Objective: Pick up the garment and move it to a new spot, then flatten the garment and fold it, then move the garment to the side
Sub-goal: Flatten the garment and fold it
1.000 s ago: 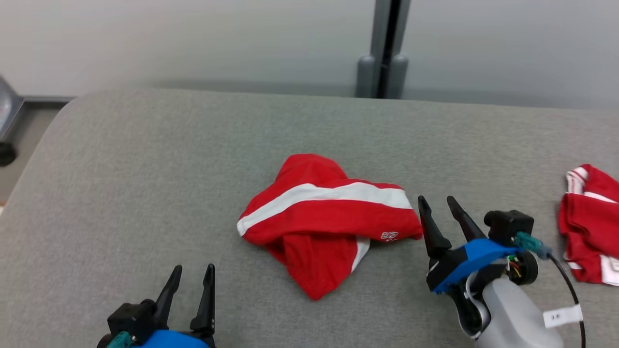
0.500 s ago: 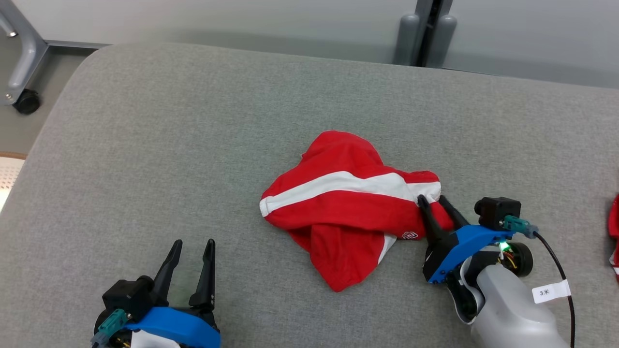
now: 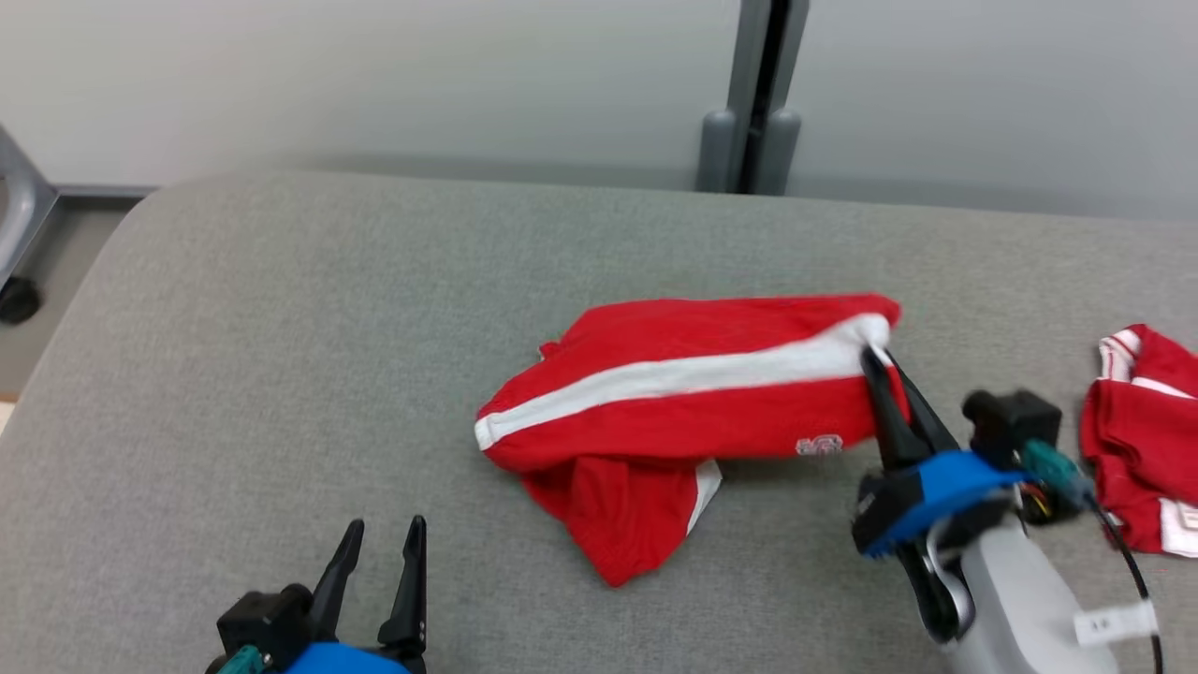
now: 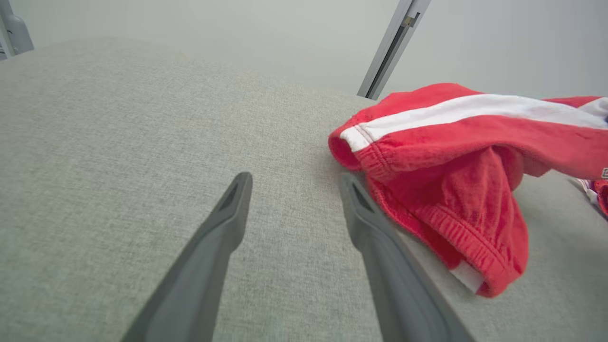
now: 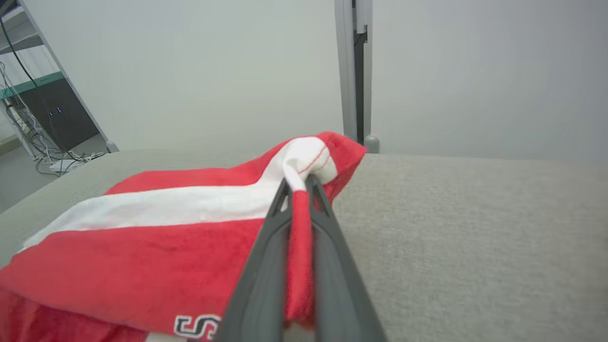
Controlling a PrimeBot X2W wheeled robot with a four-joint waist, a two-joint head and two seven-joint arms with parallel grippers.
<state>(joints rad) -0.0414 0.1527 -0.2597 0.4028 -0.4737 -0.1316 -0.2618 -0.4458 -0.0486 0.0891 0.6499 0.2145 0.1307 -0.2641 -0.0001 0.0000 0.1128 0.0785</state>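
A red garment (image 3: pixel 674 412) with a white stripe lies crumpled on the grey padded table (image 3: pixel 281 356). My right gripper (image 3: pixel 875 360) is shut on its right end, which is lifted and stretched off the surface. In the right wrist view the garment (image 5: pixel 156 237) has a pinch of its cloth squeezed between the two fingers, with the right gripper (image 5: pixel 299 183) tips at the white stripe. My left gripper (image 3: pixel 386 534) stands open at the lower left, short of the cloth. The left wrist view has the left gripper (image 4: pixel 294 178) with bare table between its fingers and the garment (image 4: pixel 451 156) just to the right.
A second red and white garment (image 3: pixel 1137 431) lies at the table's right edge. A grey post (image 3: pixel 753 94) stands behind the table's far edge against a pale wall. A caster wheel (image 3: pixel 14 300) of a metal frame is on the floor at the far left.
My right gripper went from open beside the garment to shut on its right end, and has pulled that end up and to the right. The head camera shifted meanwhile. The left gripper stayed open.
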